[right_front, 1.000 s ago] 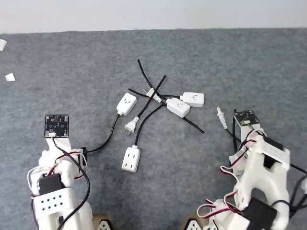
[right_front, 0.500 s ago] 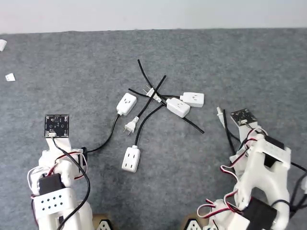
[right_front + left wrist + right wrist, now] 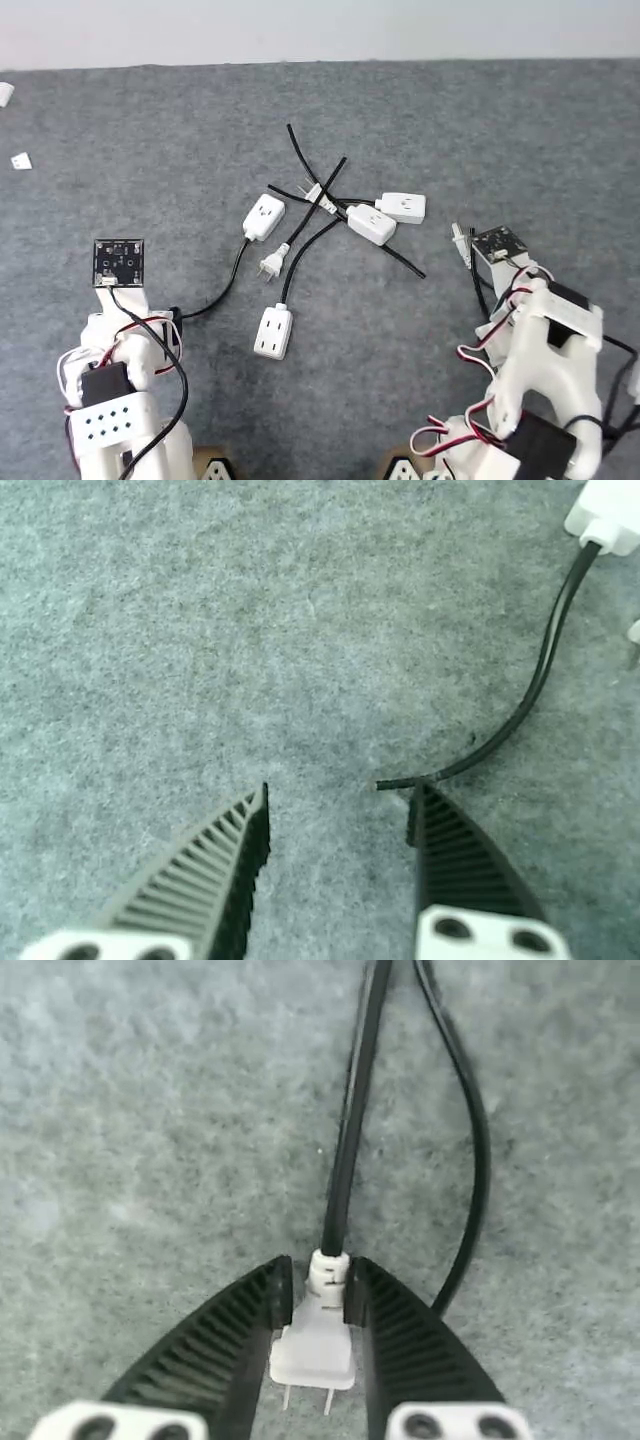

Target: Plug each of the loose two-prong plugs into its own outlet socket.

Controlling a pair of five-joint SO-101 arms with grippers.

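Observation:
In the right wrist view my right gripper (image 3: 318,1272) is closing on the neck of a white two-prong plug (image 3: 313,1350), one finger on each side, and its black cord (image 3: 352,1120) runs away from it. The high view shows this plug (image 3: 460,241) on the grey mat just left of the right arm's wrist (image 3: 500,244). Two more plugs (image 3: 272,263) (image 3: 322,197) lie mid-table among several white outlet sockets (image 3: 264,216) (image 3: 273,332) (image 3: 371,224) (image 3: 404,207). My left gripper (image 3: 340,795) stands open over bare mat, a black cord end (image 3: 382,785) beside one finger.
Black cords (image 3: 310,165) cross each other between the sockets in the middle of the mat. A second black cord (image 3: 470,1150) curves past the plug between my right gripper's fingers. Two small white bits (image 3: 20,160) lie at the far left edge. The left arm (image 3: 118,262) sits at the near left.
The right arm's wrist has swung a little to the left, toward the white plug. The left arm, sockets and other plugs have not moved.

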